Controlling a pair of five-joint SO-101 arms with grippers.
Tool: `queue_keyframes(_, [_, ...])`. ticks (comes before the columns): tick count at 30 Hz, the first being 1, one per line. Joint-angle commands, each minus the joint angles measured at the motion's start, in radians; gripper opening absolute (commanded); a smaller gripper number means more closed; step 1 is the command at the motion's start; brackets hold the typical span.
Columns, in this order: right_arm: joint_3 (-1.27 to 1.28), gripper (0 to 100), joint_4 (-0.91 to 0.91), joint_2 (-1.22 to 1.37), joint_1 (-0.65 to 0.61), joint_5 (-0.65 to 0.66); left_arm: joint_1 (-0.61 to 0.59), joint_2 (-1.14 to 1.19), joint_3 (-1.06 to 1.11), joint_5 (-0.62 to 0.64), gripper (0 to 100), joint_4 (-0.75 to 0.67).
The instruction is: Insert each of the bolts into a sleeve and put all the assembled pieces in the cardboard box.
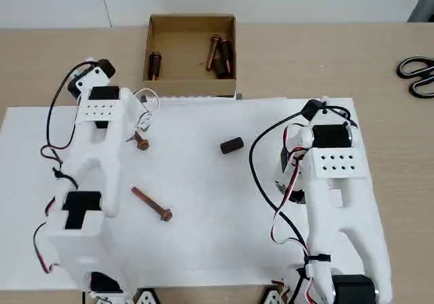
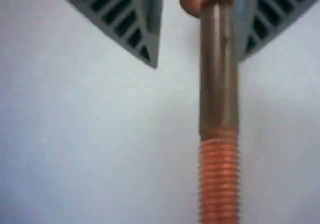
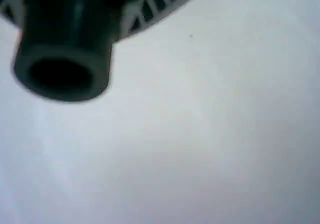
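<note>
High view looks down over the table [image 1: 285,53] — both wrist views hover close (facing its white sheet [image 1: 203,243]).

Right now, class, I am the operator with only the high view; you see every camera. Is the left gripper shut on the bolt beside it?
Observer: No. In the left wrist view the left gripper is open, with the bolt lying between its fingers, beside one of them.
Operator: Does the right arm hold anything?
Observer: Yes. The right gripper grips a black sleeve above the white sheet, open end facing its camera.
</note>
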Motion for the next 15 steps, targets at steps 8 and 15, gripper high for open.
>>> queue_keyframes(8, [-0.003, 0.2, -0.010, -0.031, 0.005, 0.002, 0.000, 0.103, -0.071, 0.003, 10, -0.012])
queue_keyframes(15, [-0.003, 0.2, -0.010, -0.033, 0.005, 0.002, 0.002, 0.144, -0.071, 0.014, 1, 0.003])
